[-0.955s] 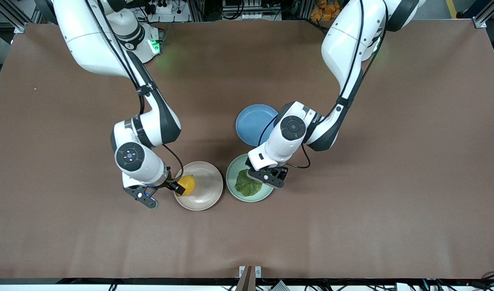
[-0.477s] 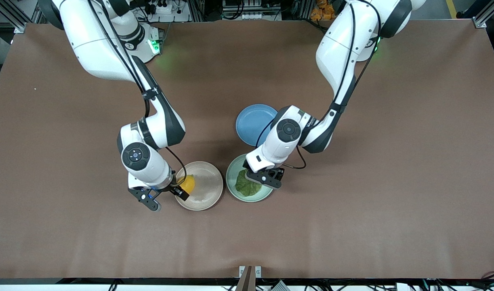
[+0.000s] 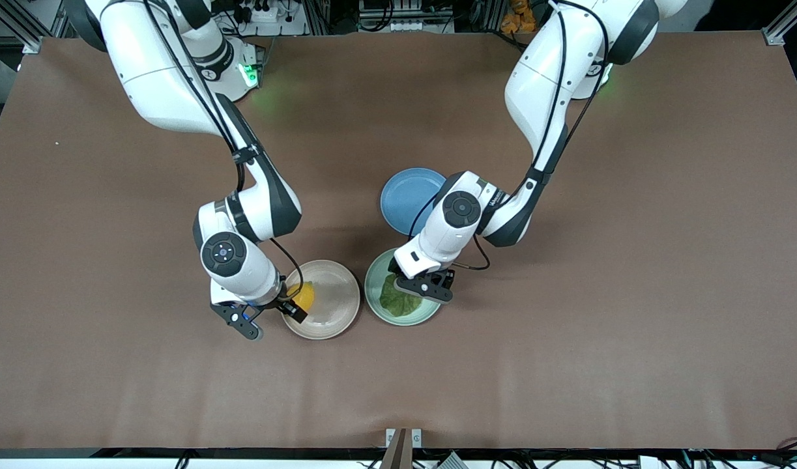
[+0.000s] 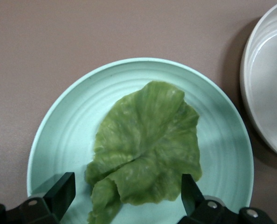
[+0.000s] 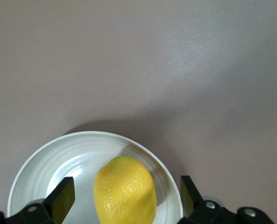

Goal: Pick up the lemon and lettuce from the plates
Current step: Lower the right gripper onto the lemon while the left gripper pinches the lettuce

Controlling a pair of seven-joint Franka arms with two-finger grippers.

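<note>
Beige plate (image 3: 333,306): on the brown counter (image 3: 567,365), nearest the front camera together with the mint plate; toward the right arm's end of the pair.
Lemon (image 3: 302,296): in the beige plate, close to its rim at about 9 o'clock in the front view; resting on the plate, between the fingers of the right end effector, no contact visible in the right wrist view (image 5: 125,191).
Right end effector (image 3: 290,303): low over the beige plate's rim; spread wide, one dark fingertip (image 5: 63,195) on each side of the lemon with a gap to the fruit; holding nothing.
Mint plate (image 3: 376,279): just beside the beige plate, not touching, toward the left arm's end; rim of the beige plate visible at the edge of the left wrist view (image 4: 264,88).
Lettuce (image 3: 398,301): lying flat in the mint plate, wrinkled, near the middle and toward 6 o'clock in the front view; also seen in the left wrist view (image 4: 148,149).
Left end effector (image 3: 416,286): low over the mint plate and the lettuce; spread wide, fingertips (image 4: 60,193) straddling the leaf's width; gripping nothing.
Blue plate (image 3: 401,195): farther from the front camera than the mint plate, at about 12 o'clock from it; partly covered by the left arm's wrist.
</note>
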